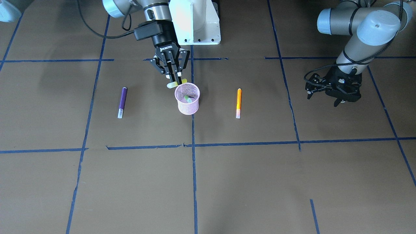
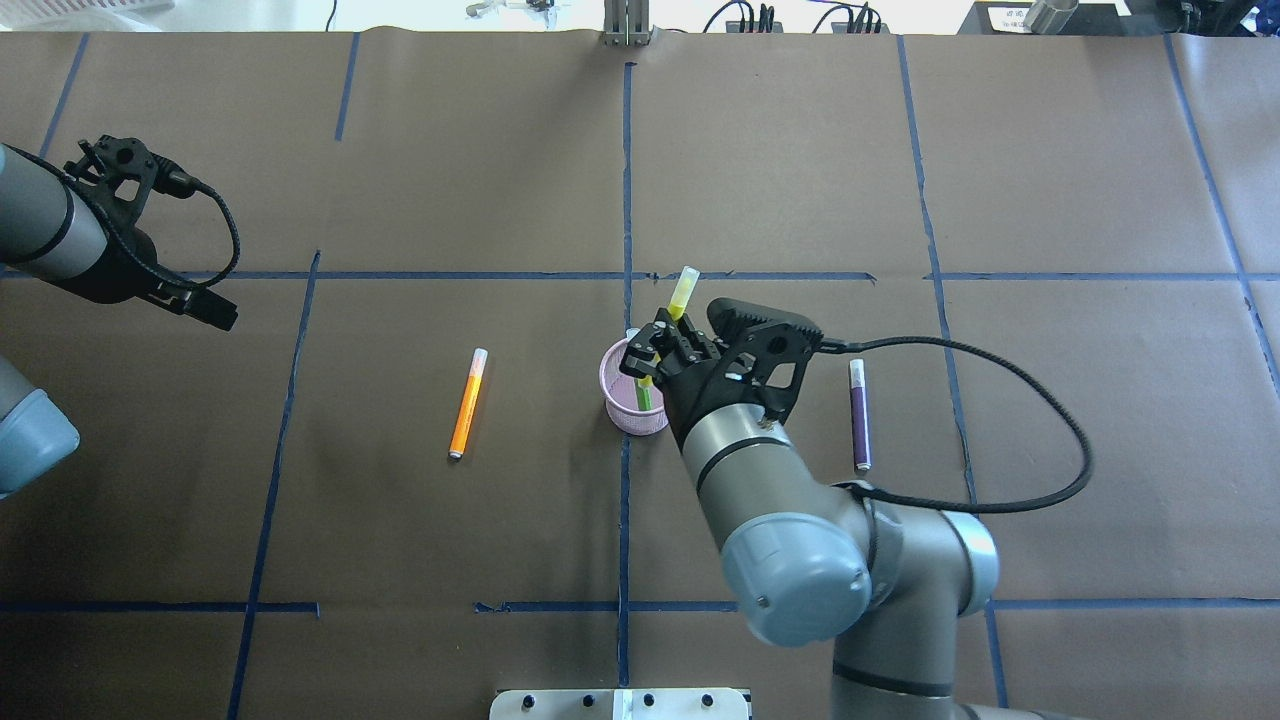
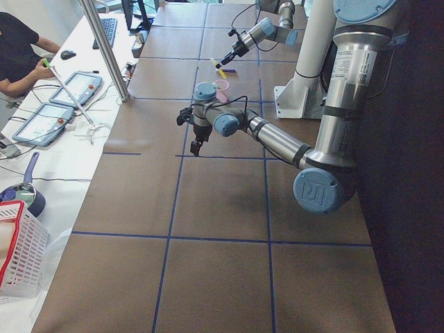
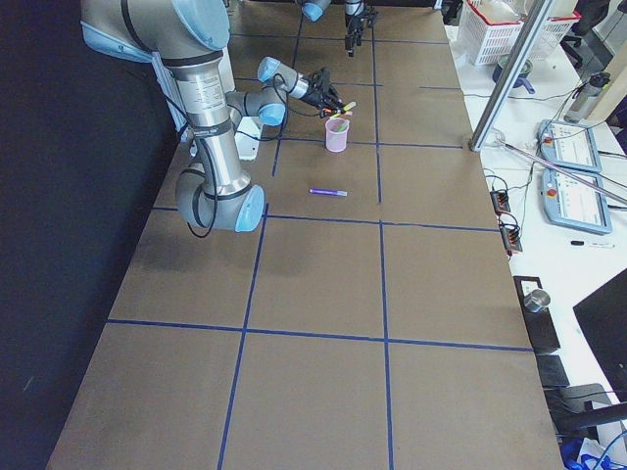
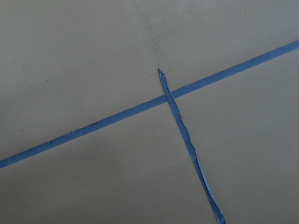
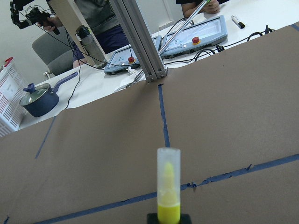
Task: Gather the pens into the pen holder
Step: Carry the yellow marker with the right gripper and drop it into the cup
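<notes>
the right gripper [image 1: 175, 79] is pinched shut on the slim yellow pen [image 2: 683, 293], which is tilted with its tip still above the round pink wire-mesh pen holder [image 1: 189, 108] and its clear cap above the rim. the purple pen [image 1: 122, 101] and orange pen [image 1: 239, 102] lie flat on either side of the holder. the left gripper [image 1: 322, 100] hangs spread and empty, well beyond the orange pen.

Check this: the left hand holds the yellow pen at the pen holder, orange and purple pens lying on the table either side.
Wrong hand: the overhead exterior view shows the right hand holding the yellow pen at the pen holder. The left hand is off aside, open. The orange pen and purple pen do lie either side.
</notes>
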